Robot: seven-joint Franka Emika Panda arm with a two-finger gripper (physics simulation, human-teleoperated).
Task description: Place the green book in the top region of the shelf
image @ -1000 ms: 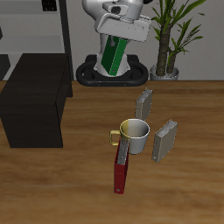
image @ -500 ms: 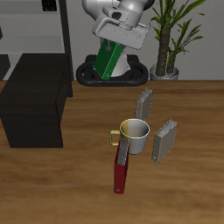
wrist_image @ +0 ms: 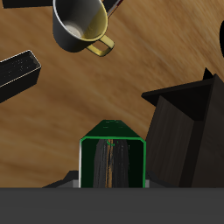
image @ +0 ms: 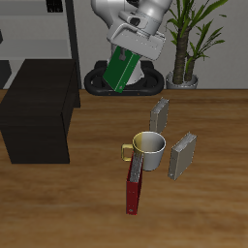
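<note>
One green book (image: pixel 121 68), one dark red book (image: pixel 134 185), two grey books (image: pixel 160 116) (image: pixel 181 154), one mug (image: pixel 147 150), one black shelf (image: pixel 37 108), one tall dark rack (image: pixel 70 29), one potted plant (image: pixel 186 39)

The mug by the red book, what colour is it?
The mug is grey with a yellow handle; exterior view.

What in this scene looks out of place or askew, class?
Only the green book: it hangs tilted in the gripper, lifted above the table, not yet on the shelf. The red book, mug and grey books stand undisturbed.
</note>
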